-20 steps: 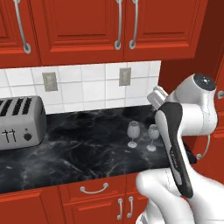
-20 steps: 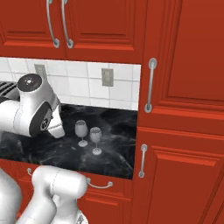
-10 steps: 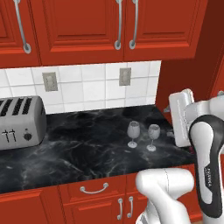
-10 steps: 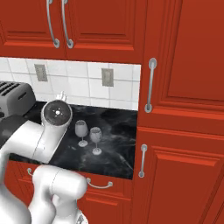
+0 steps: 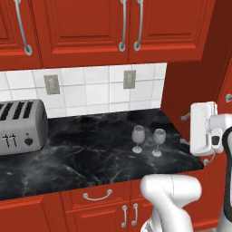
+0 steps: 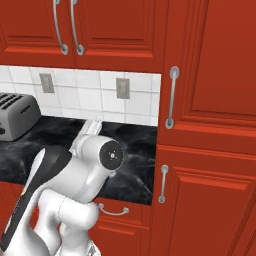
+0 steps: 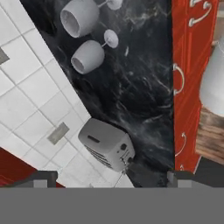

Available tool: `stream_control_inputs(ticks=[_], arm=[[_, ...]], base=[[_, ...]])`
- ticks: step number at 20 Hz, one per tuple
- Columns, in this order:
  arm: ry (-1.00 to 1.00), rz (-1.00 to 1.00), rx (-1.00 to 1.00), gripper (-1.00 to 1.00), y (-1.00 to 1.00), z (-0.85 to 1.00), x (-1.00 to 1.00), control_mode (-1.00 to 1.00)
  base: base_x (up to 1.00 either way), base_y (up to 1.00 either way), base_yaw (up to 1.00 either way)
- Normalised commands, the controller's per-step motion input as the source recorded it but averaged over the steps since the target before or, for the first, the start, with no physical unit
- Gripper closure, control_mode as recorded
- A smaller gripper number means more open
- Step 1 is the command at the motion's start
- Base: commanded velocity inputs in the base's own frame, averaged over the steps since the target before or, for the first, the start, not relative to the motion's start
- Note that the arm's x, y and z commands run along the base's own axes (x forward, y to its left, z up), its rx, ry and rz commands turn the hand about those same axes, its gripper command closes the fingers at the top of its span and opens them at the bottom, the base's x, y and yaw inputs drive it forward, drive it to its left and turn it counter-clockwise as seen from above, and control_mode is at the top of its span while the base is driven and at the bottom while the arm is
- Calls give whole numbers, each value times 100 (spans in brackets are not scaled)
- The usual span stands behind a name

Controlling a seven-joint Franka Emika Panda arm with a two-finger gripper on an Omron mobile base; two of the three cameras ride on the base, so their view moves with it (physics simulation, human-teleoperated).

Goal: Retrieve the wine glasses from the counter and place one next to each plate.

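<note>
Red cabinets (image 5: 90,27), white tiled wall (image 5: 90,93), silver toaster (image 5: 20,127).

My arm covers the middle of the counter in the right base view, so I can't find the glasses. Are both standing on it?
Observer: Yes. The left wine glass and the right wine glass stand upright on the counter, near its right end.
Operator: Are they touching each other?
Observer: No. The left base view shows a narrow gap between them.
Operator: Is the hand holding anything?
Observer: No. In the hand view the hand is open, with its fingertips wide apart and nothing between them.
</note>
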Motion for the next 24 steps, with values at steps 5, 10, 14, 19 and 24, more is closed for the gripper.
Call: stream_control_inputs(ticks=[5, 10, 14, 19, 24], arm=[[5, -11, 27, -100, -11, -51, 0, -100], [20, -6, 20, -100, -4, -50, 1, -100], [28, -3, 19, -100, -6, -44, 28, -100], [27, 0, 26, -100, -36, -37, 33, -100], [12, 0, 18, -100, -27, -33, 27, -100]], base=[[0, 0, 0], [0, 0, 0], [0, 0, 0], [0, 0, 0], [0, 0, 0]])
